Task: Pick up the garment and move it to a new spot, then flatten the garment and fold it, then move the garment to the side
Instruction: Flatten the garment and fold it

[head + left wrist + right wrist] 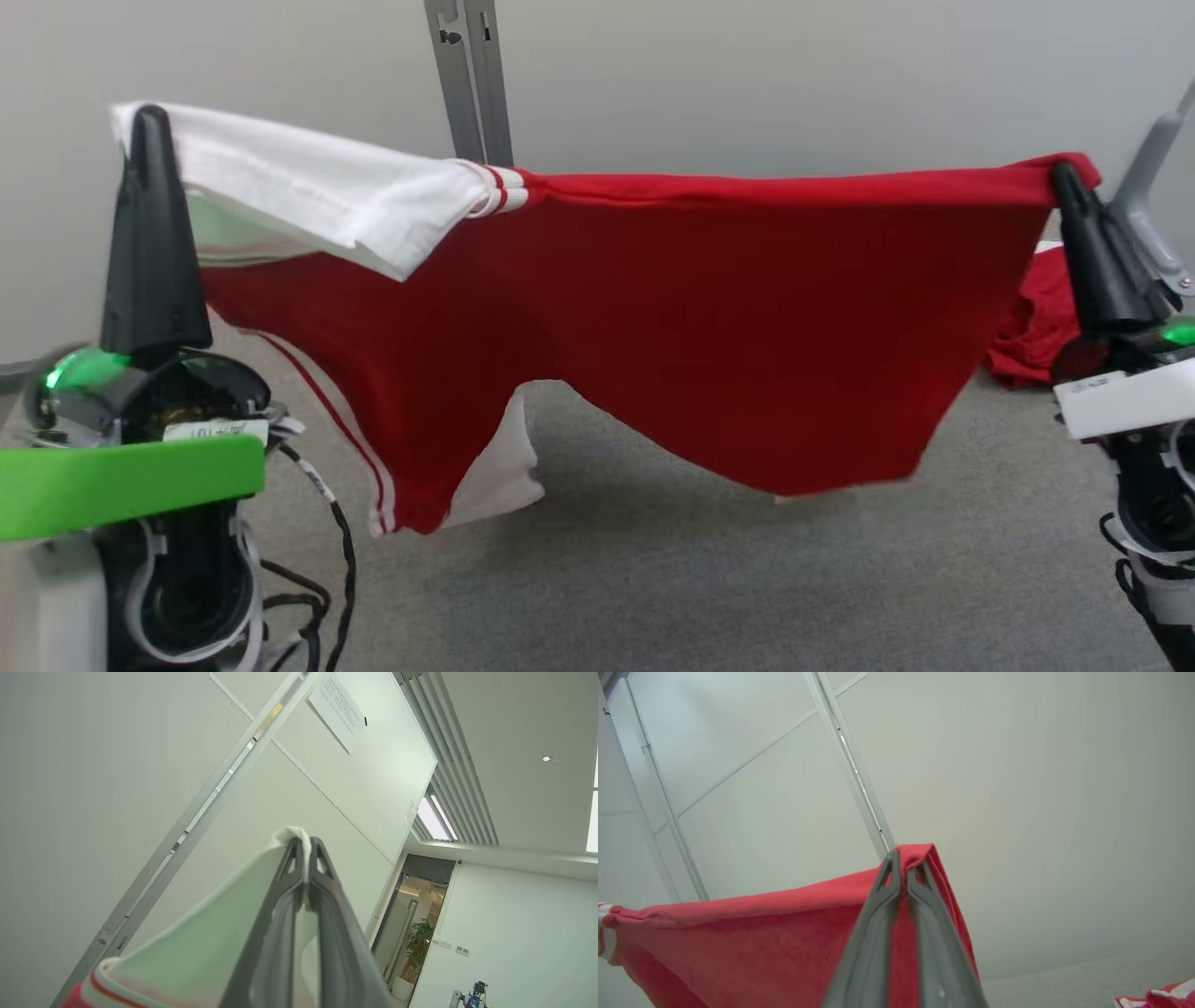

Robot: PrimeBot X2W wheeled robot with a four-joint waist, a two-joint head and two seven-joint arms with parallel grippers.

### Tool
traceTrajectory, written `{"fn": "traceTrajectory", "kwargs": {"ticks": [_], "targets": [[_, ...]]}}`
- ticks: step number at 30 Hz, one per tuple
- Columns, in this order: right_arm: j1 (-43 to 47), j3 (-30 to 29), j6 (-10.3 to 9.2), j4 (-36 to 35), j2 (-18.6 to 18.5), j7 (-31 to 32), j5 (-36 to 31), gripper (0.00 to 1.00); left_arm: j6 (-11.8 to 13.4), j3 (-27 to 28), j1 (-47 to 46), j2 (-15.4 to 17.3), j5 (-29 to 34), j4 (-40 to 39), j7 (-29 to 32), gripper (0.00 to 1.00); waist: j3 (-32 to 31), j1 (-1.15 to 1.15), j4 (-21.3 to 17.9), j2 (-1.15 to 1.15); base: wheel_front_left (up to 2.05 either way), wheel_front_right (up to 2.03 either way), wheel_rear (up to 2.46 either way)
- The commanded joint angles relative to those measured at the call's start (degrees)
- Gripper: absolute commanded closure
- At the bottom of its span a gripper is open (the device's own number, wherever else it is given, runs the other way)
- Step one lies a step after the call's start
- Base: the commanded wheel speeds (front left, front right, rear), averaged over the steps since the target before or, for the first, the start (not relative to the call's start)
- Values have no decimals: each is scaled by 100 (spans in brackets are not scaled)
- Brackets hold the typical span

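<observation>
txt: none legible | wall notice (337,711) + wrist label (216,431): too blurry

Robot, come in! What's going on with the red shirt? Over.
Left tool shut on garment, white end; right tool shut on red end. Hangs stretched between them over grey surface. Another red cloth lies far right, apart.

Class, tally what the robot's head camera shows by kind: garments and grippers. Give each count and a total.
Garments: 2, the held garment and the red heap lying at the right.
Grippers: 2, the left gripper and the right gripper, both shut on the held garment.
Total: 4
</observation>
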Motion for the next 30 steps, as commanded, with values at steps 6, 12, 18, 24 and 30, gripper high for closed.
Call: {"fn": "traceTrajectory", "kwargs": {"ticks": [6, 12, 18, 24, 30], "targets": [[413, -948, 2, -1624, 259, 780, 93, 100, 216, -121, -772, 419, 359, -1034, 536, 100, -99, 0, -316, 0, 0, 0, 0], [517, -1383, 2, -2480, 663, 1638, -88, 100, 268, -189, -1321, 653, 305, -1119, 1019, 100, 24, 0, -399, 0, 0, 0, 0], [8, -1206, 3, -1955, 1072, 2118, -324, 100, 204, -314, -1800, 774, 331, -83, 1228, 100, 364, 0, -400, 0, 0, 0, 0], [-1578, -737, 3, -252, 1326, 1996, -871, 100, 339, -321, -2996, 945, 775, 1731, 1275, 100, 994, 0, -400, 0, 0, 0, 0], [-3767, -384, 2, 2255, 1602, 810, -1699, 100, 223, -431, -4779, 984, 1495, 3948, 571, 100, 1361, 0, -358, 0, 0, 0, 0]]}}
